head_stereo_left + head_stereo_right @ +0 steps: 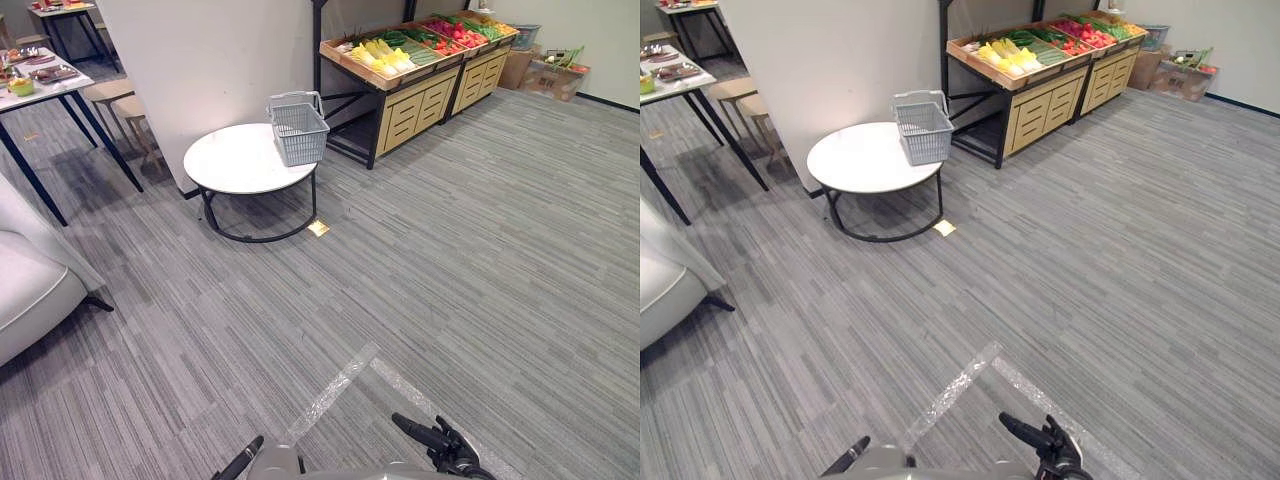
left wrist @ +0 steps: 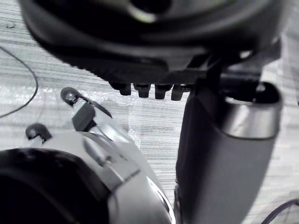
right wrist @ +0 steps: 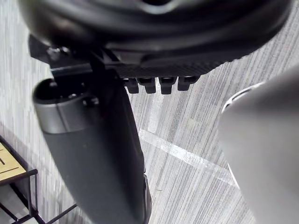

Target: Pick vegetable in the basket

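Nothing picked yet: the grey basket (image 1: 298,128) sits on the round table (image 1: 235,162), vegetables (image 1: 385,54) on the far stand (image 1: 405,110). Left hand (image 1: 240,463) and right hand (image 1: 440,442) hang low, fingers relaxed, empty.

Left robot hand (image 1: 242,461) and right robot hand (image 1: 445,450) are both cut off by the lower edge of the head views, so their posture cannot be read. Vegetables (image 1: 400,48) on the wooden stand (image 1: 405,112) are too small to name; the yellow ones are possibly peppers. The basket (image 1: 298,130) on the table (image 1: 235,160) hides its inside behind its mesh wall. The sofa (image 1: 30,285) is cropped at the left edge.
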### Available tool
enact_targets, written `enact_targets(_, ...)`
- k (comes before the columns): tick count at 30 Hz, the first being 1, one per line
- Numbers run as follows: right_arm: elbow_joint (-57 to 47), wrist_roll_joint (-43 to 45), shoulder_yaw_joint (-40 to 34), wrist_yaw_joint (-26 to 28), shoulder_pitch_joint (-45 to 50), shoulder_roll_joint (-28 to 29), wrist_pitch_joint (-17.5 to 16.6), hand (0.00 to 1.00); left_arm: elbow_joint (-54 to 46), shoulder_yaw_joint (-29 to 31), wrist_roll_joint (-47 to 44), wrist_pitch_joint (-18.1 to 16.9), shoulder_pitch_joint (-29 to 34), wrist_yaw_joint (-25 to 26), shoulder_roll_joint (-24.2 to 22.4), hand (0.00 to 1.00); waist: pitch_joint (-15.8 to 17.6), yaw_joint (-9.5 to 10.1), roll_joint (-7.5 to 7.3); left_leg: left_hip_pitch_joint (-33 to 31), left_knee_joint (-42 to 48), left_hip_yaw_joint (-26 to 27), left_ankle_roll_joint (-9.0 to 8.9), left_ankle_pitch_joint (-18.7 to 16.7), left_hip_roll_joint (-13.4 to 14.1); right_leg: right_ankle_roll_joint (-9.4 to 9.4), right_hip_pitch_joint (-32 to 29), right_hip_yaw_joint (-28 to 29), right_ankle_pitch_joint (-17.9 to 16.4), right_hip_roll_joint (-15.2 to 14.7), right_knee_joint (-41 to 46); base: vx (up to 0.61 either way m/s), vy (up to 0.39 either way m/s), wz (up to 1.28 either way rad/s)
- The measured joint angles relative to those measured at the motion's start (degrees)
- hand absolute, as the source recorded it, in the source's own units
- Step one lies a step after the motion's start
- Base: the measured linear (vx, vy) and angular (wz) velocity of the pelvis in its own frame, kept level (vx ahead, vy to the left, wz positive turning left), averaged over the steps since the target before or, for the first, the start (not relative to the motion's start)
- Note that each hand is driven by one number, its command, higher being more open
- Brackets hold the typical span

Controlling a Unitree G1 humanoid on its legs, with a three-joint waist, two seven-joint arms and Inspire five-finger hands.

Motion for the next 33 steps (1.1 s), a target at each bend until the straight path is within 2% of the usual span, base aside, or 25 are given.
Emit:
enact_targets(2,0.1,-0.1,0.0,-0.4,-0.2,0.0,0.3,1.0,-0.1,0.0,-2.9,-0.7,0.5,-1.0,-0.7,1.0,0.6,1.19,0.11,-1.1,-2.7,0.3,-0.71,-0.4,0.0,0.12,0.9,1.9,-0.3,-0.6,0.0,0.06,0.062,-0.42)
enact_targets(4,-0.1,-0.1,0.0,-0.3,-0.2,0.0,0.3,1.0,-0.4,0.0,-4.2,-1.9,1.5,-1.8,-1.2,1.0,0.9,1.44,0.31,-1.0,-11.1,0.5,-0.91,-0.2,-0.1,0.91,1.8,3.8,-0.9,-1.5,-0.1,0.11,0.139,-0.51)
enact_targets(6,-0.8,0.0,0.0,-0.3,0.2,0.0,0.1,1.0,-0.5,0.1,-4.8,-2.6,1.8,-1.9,-1.5,1.0,1.0,1.36,0.39,-0.9,-24.5,0.2,-1.52,3.0,0.0,3.01,2.7,5.7,-2.3,-3.3,0.0,0.24,0.26,-0.36)
enact_targets(7,-0.8,0.0,0.0,-0.3,0.3,0.0,0.1,1.0,-0.6,0.2,-4.8,-2.6,1.9,-1.9,-1.6,1.0,1.0,1.34,0.35,-1.0,-26.7,0.1,-1.8,4.5,0.1,3.7,3.0,6.2,-2.8,-3.8,0.0,0.3,0.314,-0.38)
enact_targets(8,-0.9,0.2,0.4,-0.3,0.6,0.0,-0.1,1.0,-0.6,0.6,-5.4,-2.7,2.1,-2.1,-1.7,1.0,1.0,1.43,0.19,-0.7,-27.3,0.4,-2.4,8.1,-0.1,5.09,4.2,7.5,-3.9,-5.2,-0.3,0.32,0.325,-0.35)
enact_targets(9,-1.0,0.5,0.5,-0.2,0.7,0.2,-0.4,1.0,-0.5,1.4,-5.8,-2.9,2.6,-2.5,-2.0,1.0,0.7,1.38,0.62,-0.5,-26.0,1.3,-0.44,9.7,-1.1,6.2,5.3,9.0,-4.7,-6.2,-1.3,0.36,0.342,-0.36)
enact_targets(12,-1.0,0.3,0.1,1.0,1.1,1.3,-0.4,1.0,-0.7,2.1,-6.0,-3.7,3.1,-2.8,-2.0,1.0,0.0,1.7,-0.21,-0.5,-21.3,4.1,1.01,4.0,-1.7,6.1,6.8,13.2,-4.1,-6.5,0.6,0.43,0.28,-0.31)
enact_targets(14,-0.9,-1.1,-2.6,1.1,1.9,2.6,-0.3,1.0,-0.6,2.2,-6.0,-3.7,3.2,-2.8,-1.5,1.0,-1.2,2.4,-0.94,2.2,-20.0,6.6,3.04,1.0,-2.3,6.42,9.7,14.1,-2.4,-6.5,2.9,0.44,0.203,-0.4)
enact_targets(15,-0.8,-1.3,-3.6,1.1,2.1,3.1,-0.4,1.0,-0.3,2.2,-6.0,-3.7,3.2,-2.8,-1.3,1.0,-1.8,2.41,-1.16,2.8,-20.1,6.9,3.41,0.6,-2.6,6.28,10.1,14.0,-1.9,-6.6,3.0,0.35,0.156,-0.3)
enact_targets(16,-0.3,-1.3,-6.0,0.9,2.3,3.7,-0.4,1.0,0.1,1.2,-5.8,-3.6,2.9,-2.9,-0.6,1.0,-2.9,2.31,-2.19,4.5,-20.8,7.5,3.63,0.3,-3.9,6.23,10.2,14.3,-0.7,-7.7,3.6,0.22,0.117,-0.18)
enact_targets(18,0.9,-1.2,-8.1,0.6,2.9,4.2,-0.5,1.0,0.8,-1.6,-5.4,-2.9,2.8,-2.9,0.9,1.0,-4.8,1.92,-2.53,6.8,-23.7,6.9,3.74,-0.1,-6.3,7.0,8.3,14.9,0.6,-9.2,8.9,0.23,0.144,-0.1)
enact_targets(19,1.8,-1.2,-8.1,0.6,2.5,3.8,-0.5,1.0,1.7,-3.5,-4.1,-2.4,2.2,-2.9,2.1,1.0,-5.8,1.16,-3.39,8.1,-26.0,6.7,3.73,-0.5,-8.3,8.89,4.0,15.5,2.1,-10.3,17.4,0.27,0.163,0.04)
enact_targets(20,1.9,-1.2,-8.1,0.6,2.5,3.5,-0.3,1.0,2.5,-5.0,-3.3,-2.2,1.6,-2.9,3.0,1.0,-5.8,0.79,-3.48,9.5,-27.6,6.7,3.73,-0.9,-9.5,11.18,1.0,16.4,4.7,-11.0,23.9,0.31,0.149,0.08)
enact_targets(21,1.8,-0.9,-8.2,0.6,2.4,2.8,-0.3,1.0,2.8,-6.7,-2.3,-1.5,1.3,-2.8,3.6,1.0,-5.3,0.36,-2.9,12.6,-30.5,6.4,4.12,-0.9,-10.9,12.46,-2.4,16.1,11.2,-12.1,31.5,0.23,0.061,0.05)
enact_targets(22,1.8,-0.8,-8.2,0.5,2.4,2.2,-0.4,1.0,2.9,-7.2,-1.8,-1.3,1.4,-2.8,3.7,1.0,-5.2,0.13,-2.43,14.1,-31.9,6.2,4.24,-0.9,-11.2,11.91,-3.9,15.8,13.8,-12.3,34.7,0.26,0.047,0.09)
enact_targets(23,1.6,-0.1,-8.0,0.3,1.9,1.7,-0.5,1.0,3.3,-7.8,-0.8,-1.0,1.2,-2.7,3.8,1.0,-5.2,-0.67,-2.08,17.0,-34.3,5.2,4.6,-0.9,-11.7,9.53,-7.9,13.6,11.3,-12.4,40.7,0.27,0.037,0.18)
enact_targets(24,1.6,0.9,-8.0,0.2,1.5,1.9,-0.7,1.0,3.4,-8.0,0.1,-0.8,0.9,-2.7,3.9,1.0,-4.9,-1.08,-1.94,18.0,-35.4,4.7,5.19,-0.7,-11.6,7.27,-10.4,11.4,7.8,-12.3,42.1,0.27,0.025,0.23)
enact_targets(25,1.5,1.5,-8.0,0.1,1.3,2.1,-0.9,1.0,3.3,-8.0,0.2,-0.6,0.9,-2.6,3.9,1.0,-4.7,-1.2,-1.73,19.3,-36.2,4.3,5.38,-0.8,-11.6,6.74,-12.0,9.9,5.9,-12.2,42.2,0.35,-0.044,0.24)
enact_targets(26,0.1,3.5,-8.1,0.1,1.3,2.0,-1.0,1.0,2.8,-7.8,1.1,0.1,0.7,-2.6,3.9,1.0,-3.7,-1.47,-1.39,21.5,-37.6,3.3,5.0,-1.5,-10.9,6.13,-16.5,6.3,2.9,-11.2,40.6,0.3,-0.083,0.27)
enact_targets(27,-1.4,4.9,-8.1,0.1,1.4,2.3,-1.6,1.0,2.6,-7.6,1.9,0.2,0.7,-2.3,3.7,1.0,-2.8,-1.72,-1.13,22.7,-37.7,2.7,4.81,-2.5,-9.8,5.64,-18.8,3.9,1.7,-10.5,37.9,0.32,-0.115,0.33)
enact_targets(28,-2.1,5.6,-8.1,0.0,1.4,2.5,-2.4,1.0,2.4,-7.5,2.3,0.2,0.5,-2.1,3.4,1.0,-2.1,-1.95,-0.42,23.7,-37.7,2.0,4.51,-3.1,-9.0,5.17,-19.8,2.1,1.2,-10.1,35.2,0.36,-0.15,0.46)
enact_targets(29,-3.0,5.7,-8.0,-0.3,2.0,2.3,-3.9,1.0,2.3,-7.1,3.2,0.0,0.2,-2.1,3.0,1.0,-1.1,-1.93,0.27,25.5,-37.9,1.0,3.3,-4.6,-7.0,4.98,-21.8,-0.9,1.4,-9.4,28.8,0.46,-0.205,0.58)
enact_targets(31,-3.4,5.6,-7.3,-0.6,2.6,2.0,-6.0,1.0,2.4,-6.3,4.1,0.1,0.2,-2.1,2.7,1.0,-0.9,-1.94,0.73,28.0,-38.4,-1.3,0.9,-6.9,-4.3,5.37,-23.9,-2.3,4.2,-8.3,15.7,0.48,-0.259,0.7)
enact_targets(32,-3.2,5.5,-6.3,-0.7,3.5,1.7,-7.2,1.0,2.5,-5.0,4.6,0.0,0.2,-2.2,2.6,1.0,-0.7,-1.91,0.36,29.8,-39.0,-3.0,-0.62,-8.7,-3.5,6.31,-23.7,-0.5,8.1,-7.7,4.9,0.58,-0.371,0.79)
enact_targets(33,-2.6,5.5,-6.1,-0.7,4.3,0.8,-7.6,1.0,2.9,-3.8,4.6,-0.1,-0.1,-1.7,1.6,1.0,-0.6,-1.96,0.58,32.0,-39.6,-5.0,-1.1,-10.4,-2.2,5.63,-22.5,0.2,17.7,-6.6,3.9,0.62,-0.384,0.73)
